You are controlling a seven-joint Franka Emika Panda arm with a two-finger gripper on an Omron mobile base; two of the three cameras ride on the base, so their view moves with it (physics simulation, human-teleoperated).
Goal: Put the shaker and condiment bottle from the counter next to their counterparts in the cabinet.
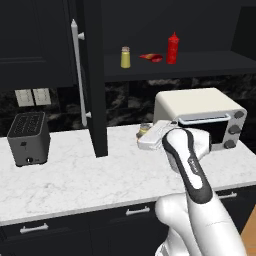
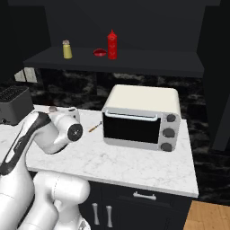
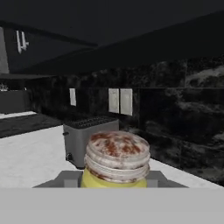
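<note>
- While my arm reaches low over the worktop (image 1: 75, 175), my tool (image 3: 114, 181) is closed tight around the shaker (image 3: 116, 162), whose yellow body and grey, rust-speckled cap sit right between the finger tips in the hand view.
- From the left base view I see a bit of that shaker's yellow body and cap at the front end of my hand, just left of the toaster oven (image 1: 200, 112); I cannot tell from there whether it rests on the marble or is lifted off it.
- Up in the cabinet (image 1: 175, 67), on the dark shelf, the second shaker (image 1: 125, 57) stands upright at the left.
- To its right lies the flat red item (image 1: 152, 57), and just beside that stands the condiment bottle (image 1: 172, 48), upright with its nozzle pointing up.
- My view from the right shows the same row on the shelf: yellow shaker, flat red item, red bottle touching or nearly touching it.
- One cabinet door (image 1: 92, 75) stands open edge-on, its long silver bar handle (image 1: 77, 72) facing left.
- On the worktop, a dark toaster (image 1: 29, 138) sits well to the left, near the wall outlets (image 1: 33, 97).
- A thin red-brown skewer (image 2: 95, 127) lies on the marble just left of the toaster oven.
</note>
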